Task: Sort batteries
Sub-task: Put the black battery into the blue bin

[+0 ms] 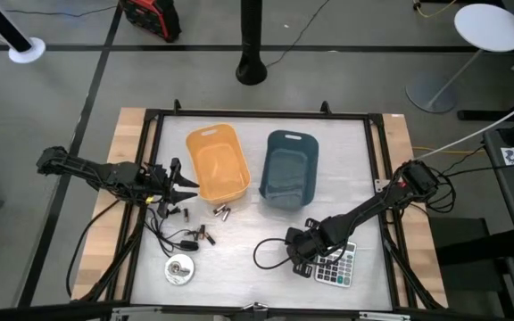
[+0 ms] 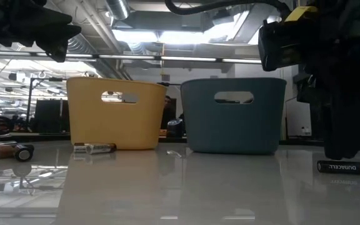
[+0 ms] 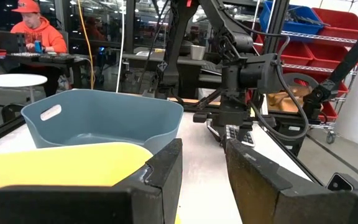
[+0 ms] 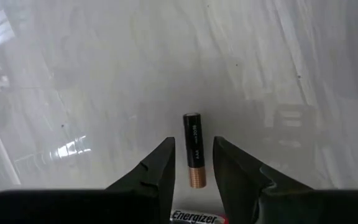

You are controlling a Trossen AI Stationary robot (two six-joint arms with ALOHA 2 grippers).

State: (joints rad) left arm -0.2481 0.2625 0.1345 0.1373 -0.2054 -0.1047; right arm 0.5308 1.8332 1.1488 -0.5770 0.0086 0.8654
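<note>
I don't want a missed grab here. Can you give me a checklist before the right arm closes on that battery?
1. Right tool open: ok.
2. Dark battery lying between its fingers: ok.
3. Second battery at the near end, possibly in the way: not ok.
4. Fingers low enough to grip: cannot tell.
5. Yellow bin and blue bin upright, open-topped: ok.
6. Left tool by the yellow bin, away from the right arm: ok.

Energizer battery (image 4: 196,217) cut by edge

Ceiling lights (image 2: 167,34) glare brightly — table (image 2: 180,187) reflective, arms dark silhouettes against backlight.
</note>
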